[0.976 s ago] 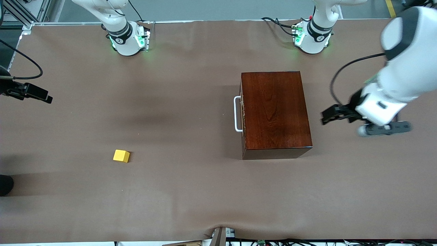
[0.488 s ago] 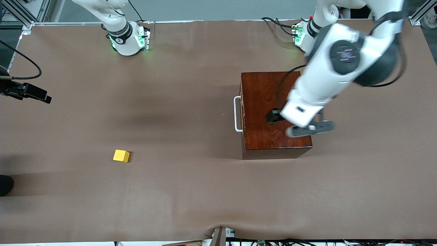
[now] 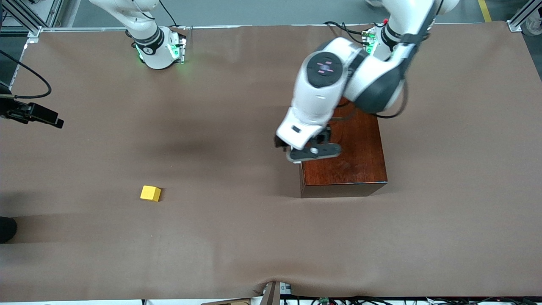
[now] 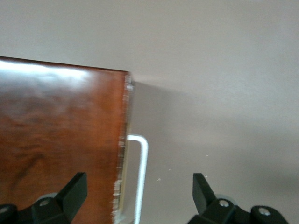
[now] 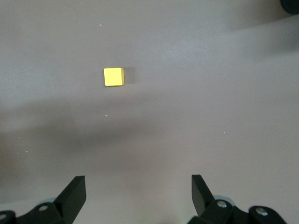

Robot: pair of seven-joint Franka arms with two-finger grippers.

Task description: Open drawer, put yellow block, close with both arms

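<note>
Left gripper (image 4: 138, 193) hung with fingers spread over the handle (image 4: 139, 177) of one shut drawer (image 4: 122, 154); right gripper (image 5: 138, 196), also spread, waited above brown table (image 3: 237, 237) with one yellow block (image 3: 150, 193).

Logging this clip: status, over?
Left pincer open over drawer handle. Right pincer open, waiting. Drawer shut, yellow block untouched. Nothing in the way.
</note>
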